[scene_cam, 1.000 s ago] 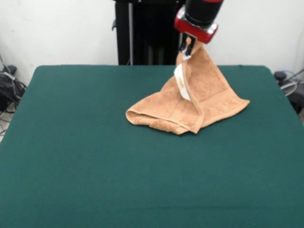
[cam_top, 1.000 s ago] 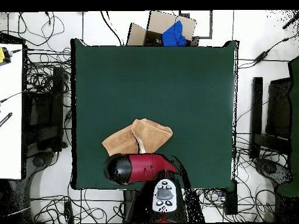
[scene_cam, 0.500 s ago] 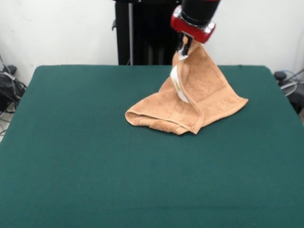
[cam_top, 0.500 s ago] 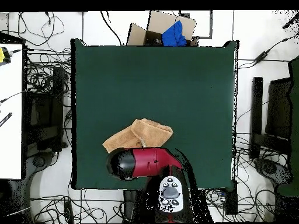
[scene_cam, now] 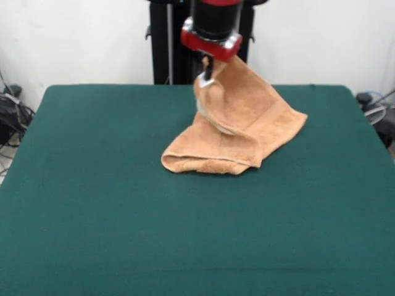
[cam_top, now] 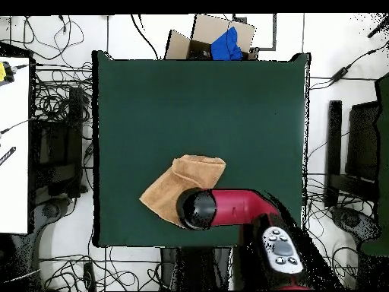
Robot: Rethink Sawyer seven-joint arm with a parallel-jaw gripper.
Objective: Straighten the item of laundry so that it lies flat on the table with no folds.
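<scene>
1. Gripper (scene_cam: pixel 207 69): I see it in the front view just below the red collar of the arm, clenched on a raised corner of the towel (scene_cam: pixel 237 126); in the overhead view the red and black arm (cam_top: pixel 228 210) covers it.
2. Towel, front view: the light orange-tan cloth hangs from the gripper as a slanted sheet; its lower part rests on the worktop (scene_cam: pixel 111 209).
3. Towel, folds: I note a doubled, rounded fold along the near edge, running from the left tip to a bunched corner at the right; a second corner points out to the right, lying on the green surface.
4. Towel, label: I make out a pale patch just under the gripper, on the inner face of the lifted cloth; I cannot tell more about it.
5. Towel, overhead view (cam_top: pixel 176 188): it lies in the half of the worktop (cam_top: pixel 251 106) nearer the robot's base, left of centre, partly hidden under the arm's black end.
6. Surroundings, overhead view: I see a cardboard box (cam_top: pixel 199 36) holding something blue beyond the far edge of the worktop, and cables across the floor on every side.
</scene>
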